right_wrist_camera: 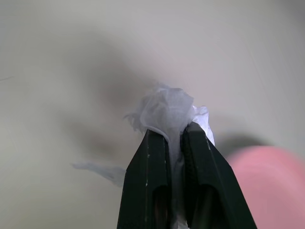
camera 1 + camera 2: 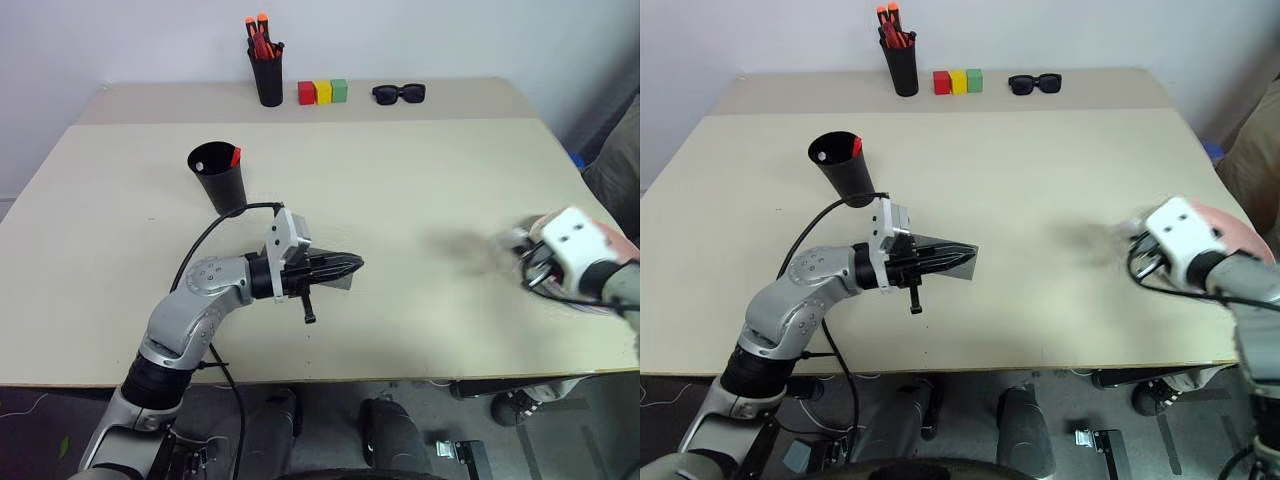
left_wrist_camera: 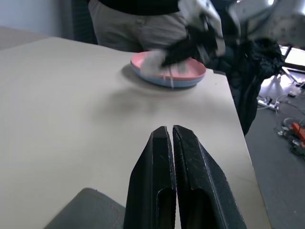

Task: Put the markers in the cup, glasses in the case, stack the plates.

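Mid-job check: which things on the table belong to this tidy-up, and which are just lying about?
Job things:
cup, red-capped marker already in it
grey case, under the left gripper
pink plate stacked on the blue plate
crumpled tissue, pinched in the right gripper

Lying about:
pen holder with orange-capped pens
coloured blocks
black sunglasses

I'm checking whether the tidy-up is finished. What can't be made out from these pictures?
- Glasses: the grey case sits beneath the left gripper, so its inside stays hidden.
- Markers: a red cap and white tip peek from the cup; the rest is hidden.
- Plates: the blurred right gripper, shut on crumpled tissue, covers part.
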